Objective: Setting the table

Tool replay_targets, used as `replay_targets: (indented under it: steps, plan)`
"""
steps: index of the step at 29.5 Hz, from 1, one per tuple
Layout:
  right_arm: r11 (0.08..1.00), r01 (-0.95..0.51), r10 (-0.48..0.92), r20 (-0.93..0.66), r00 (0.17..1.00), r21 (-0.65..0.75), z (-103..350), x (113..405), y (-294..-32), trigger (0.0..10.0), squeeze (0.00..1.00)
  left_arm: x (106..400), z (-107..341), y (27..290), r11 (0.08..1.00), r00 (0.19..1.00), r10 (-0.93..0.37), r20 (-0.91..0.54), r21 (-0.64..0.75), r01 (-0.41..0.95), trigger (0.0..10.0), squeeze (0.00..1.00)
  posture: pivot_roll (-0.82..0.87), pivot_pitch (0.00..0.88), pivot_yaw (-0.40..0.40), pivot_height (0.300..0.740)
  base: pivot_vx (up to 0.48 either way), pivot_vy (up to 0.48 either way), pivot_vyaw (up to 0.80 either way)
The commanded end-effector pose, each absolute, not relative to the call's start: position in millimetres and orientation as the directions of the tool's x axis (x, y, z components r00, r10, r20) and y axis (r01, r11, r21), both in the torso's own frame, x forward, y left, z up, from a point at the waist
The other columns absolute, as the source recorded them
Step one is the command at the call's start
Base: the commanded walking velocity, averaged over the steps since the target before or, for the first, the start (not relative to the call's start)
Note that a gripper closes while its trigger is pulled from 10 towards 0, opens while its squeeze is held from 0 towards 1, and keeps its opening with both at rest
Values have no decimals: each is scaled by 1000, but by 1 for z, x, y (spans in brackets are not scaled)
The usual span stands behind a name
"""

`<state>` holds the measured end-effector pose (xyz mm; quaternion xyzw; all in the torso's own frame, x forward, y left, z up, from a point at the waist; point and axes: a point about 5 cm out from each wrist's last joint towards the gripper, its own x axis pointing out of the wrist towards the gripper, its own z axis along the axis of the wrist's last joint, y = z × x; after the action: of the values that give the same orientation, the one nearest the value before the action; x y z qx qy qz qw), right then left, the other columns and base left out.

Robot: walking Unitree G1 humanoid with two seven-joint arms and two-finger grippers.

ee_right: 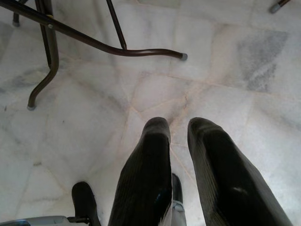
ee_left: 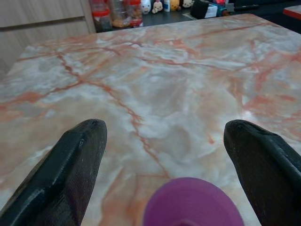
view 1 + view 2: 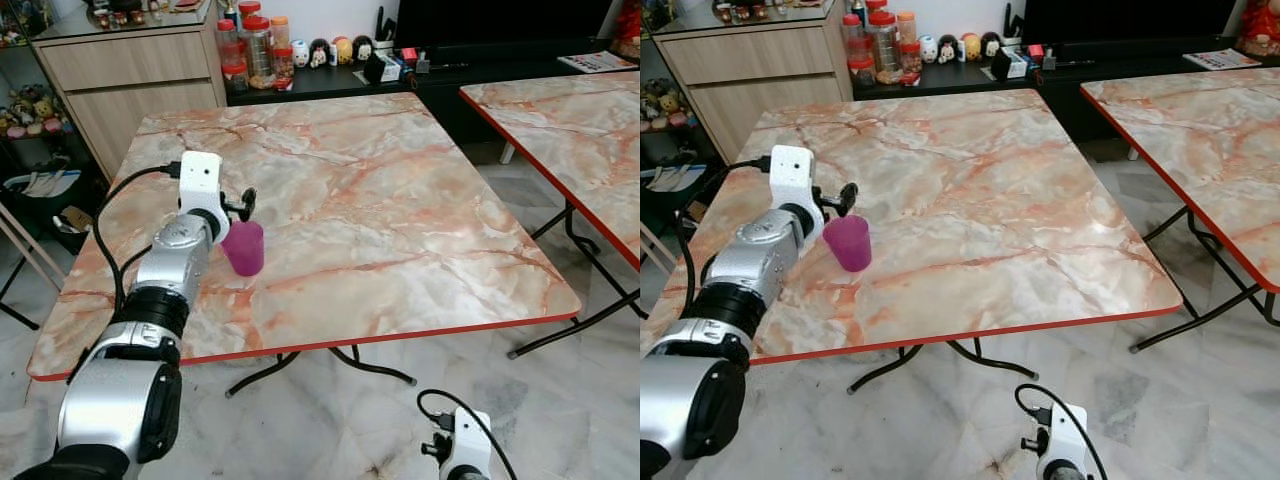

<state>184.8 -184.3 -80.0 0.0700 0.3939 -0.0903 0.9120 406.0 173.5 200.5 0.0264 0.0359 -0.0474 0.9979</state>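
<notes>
A cup (image 3: 244, 247) stands on the bench (image 3: 400, 200), near its left front part. The left tool (image 2: 164, 155) sits just above the cup, fingers wide apart. A second bench (image 3: 570, 130) stands to the right, jars (image 3: 255, 50) beyond the far edge.

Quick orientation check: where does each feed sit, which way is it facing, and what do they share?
Head eyes: look forward and down at the marble table, left arm reaching over it.
Left wrist: looks along the left gripper, fingers spread wide above the purple cup.
Right wrist: faces the floor past the right gripper, by the table legs.
Shared: table.
</notes>
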Motion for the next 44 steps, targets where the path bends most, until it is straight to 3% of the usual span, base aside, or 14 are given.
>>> replay_targets:
  steps: [1, 16, 27, 44]
  plan:
    - [975, 219, -112, -739, 664, 49, -81, 184, -184, 10000, 0, 409, 207, 180, 996, 994, -64, -83, 64, 69, 10000, 0, 6, 0, 29, 740, 0, 0, 0]
    - [974, 219, -112, -739, 665, 49, -80, 186, -184, 10000, 0, 410, 205, 195, 995, 988, -19, -150, 97, 34, 10000, 0, 0, 0, 32, 740, 0, 0, 0]
    - [973, 224, -114, -742, 660, 49, -81, 184, -185, 10000, 0, 404, 177, 188, 966, 943, -86, -320, 207, 158, 10000, 0, -3, 0, 33, 740, 0, 0, 0]
    - [973, 224, -115, -743, 660, 49, -81, 183, -185, 10000, 0, 401, 163, 180, 947, 920, -120, -372, 234, 219, 10000, 0, -8, 0, 34, 740, 0, 0, 0]
